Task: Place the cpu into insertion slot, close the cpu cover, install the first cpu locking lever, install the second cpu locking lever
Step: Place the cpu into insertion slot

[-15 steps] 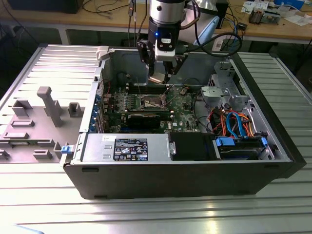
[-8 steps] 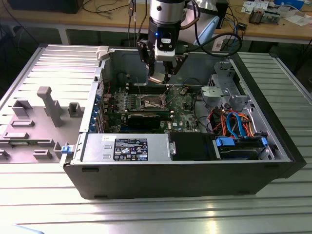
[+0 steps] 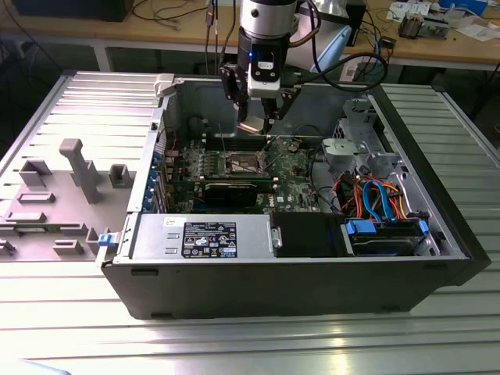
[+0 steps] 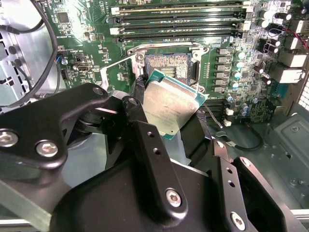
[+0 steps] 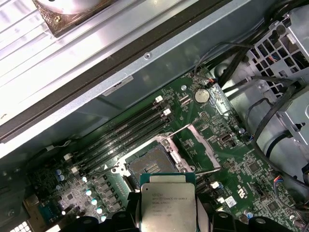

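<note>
The gripper [image 3: 258,119] hung over the middle of an open computer case [image 3: 234,291], its two black fingers [image 4: 139,92] pinching the cpu [image 4: 169,104] by opposite edges. The chip was tilted, its silver-grey metal top facing up, green edging visible along one side. It was held in the air above the green board [image 5: 244,181], clear of the insertion slot [image 5: 150,166], which lay open and bare with its field of contacts exposed. In the first wrist view, the cpu [image 5: 167,205] sat just beside the slot. The cpu cover [image 5: 205,146], a thin silver frame, stood swung up on one side of the slot. Long memory sticks [image 4: 178,21] ran in rows beyond the slot, and a round coin battery [image 5: 201,95] sat further off on the board.
</note>
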`<action>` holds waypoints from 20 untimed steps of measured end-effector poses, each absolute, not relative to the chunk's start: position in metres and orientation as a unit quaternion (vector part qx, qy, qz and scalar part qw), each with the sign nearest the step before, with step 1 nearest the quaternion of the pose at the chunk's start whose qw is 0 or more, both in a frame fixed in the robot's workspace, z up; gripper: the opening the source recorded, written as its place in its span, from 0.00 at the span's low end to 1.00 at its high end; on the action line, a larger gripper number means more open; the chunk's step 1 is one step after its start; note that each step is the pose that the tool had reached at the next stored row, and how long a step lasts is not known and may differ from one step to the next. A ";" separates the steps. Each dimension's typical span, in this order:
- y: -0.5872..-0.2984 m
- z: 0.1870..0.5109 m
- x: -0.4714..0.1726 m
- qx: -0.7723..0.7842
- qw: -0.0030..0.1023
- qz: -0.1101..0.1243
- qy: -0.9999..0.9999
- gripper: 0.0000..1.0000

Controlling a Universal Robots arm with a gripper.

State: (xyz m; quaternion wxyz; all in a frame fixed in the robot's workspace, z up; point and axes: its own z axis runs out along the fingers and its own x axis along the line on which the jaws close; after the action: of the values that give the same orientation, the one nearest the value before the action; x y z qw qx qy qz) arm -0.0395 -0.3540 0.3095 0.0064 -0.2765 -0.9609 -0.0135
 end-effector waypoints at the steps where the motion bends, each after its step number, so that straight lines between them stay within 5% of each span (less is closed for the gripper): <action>1: -0.354 0.310 -0.040 -0.277 0.006 -0.013 -0.961 0.55; 20: -0.354 0.310 -0.040 -0.290 0.006 -0.014 -0.957 0.55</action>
State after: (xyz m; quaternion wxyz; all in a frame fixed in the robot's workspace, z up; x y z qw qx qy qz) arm -0.0396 -0.3540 0.3095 0.0062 -0.2903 -0.9568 -0.0135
